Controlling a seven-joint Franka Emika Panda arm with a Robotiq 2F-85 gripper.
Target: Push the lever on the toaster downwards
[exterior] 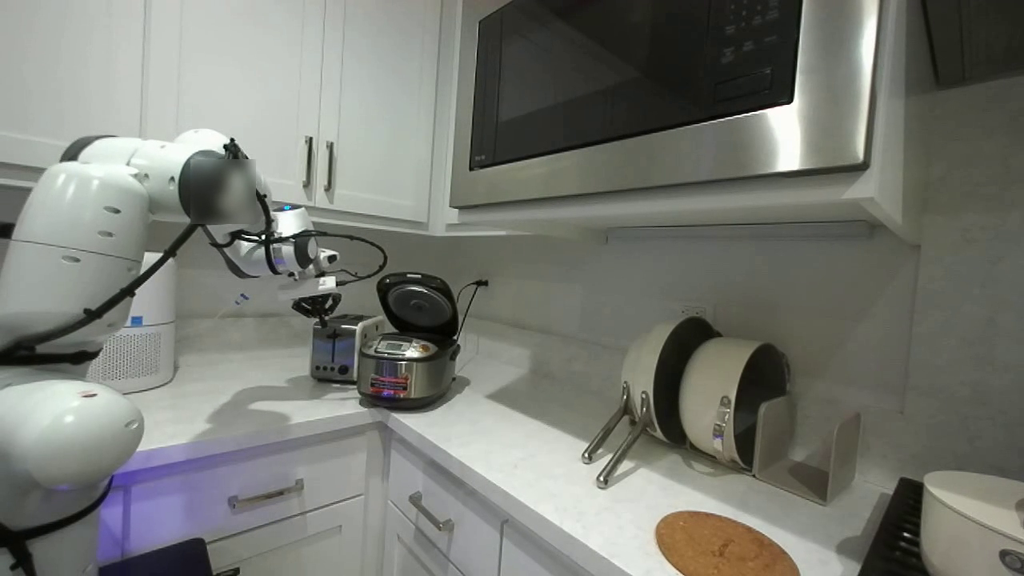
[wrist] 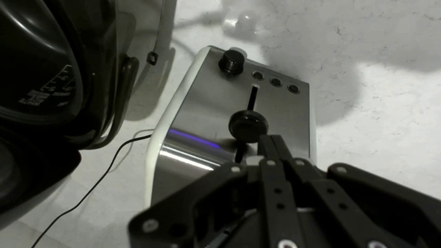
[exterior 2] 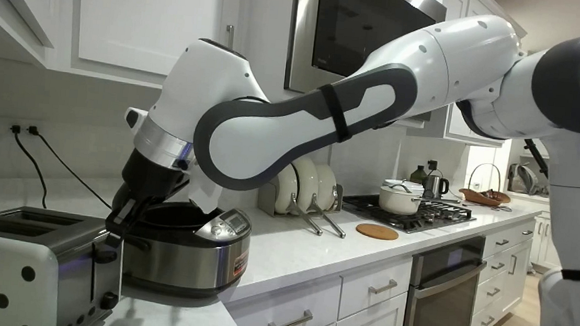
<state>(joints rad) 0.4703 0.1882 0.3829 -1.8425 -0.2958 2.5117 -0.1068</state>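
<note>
The toaster (exterior: 340,352) is a small silver box with a white, black-dotted side (exterior 2: 3,264). Its metal front (wrist: 206,103) faces the wrist camera. The lever, a round black knob (wrist: 248,126), sits on a vertical slot; in an exterior view the lever (exterior 2: 105,255) is in the slot's upper part. My gripper (wrist: 270,139) is shut, its fingertips together with nothing between them. The tips overlap the knob's edge in the wrist view. In an exterior view the gripper (exterior 2: 113,239) points down just above the lever. I cannot tell whether they touch.
A round cooker (exterior: 408,384) with its lid open stands close beside the toaster, near my gripper in an exterior view (exterior 2: 181,264). A black cord (wrist: 117,155) runs between them. A white canister appliance (exterior: 132,352) stands near the arm. Upper cabinets (exterior: 240,96) hang above.
</note>
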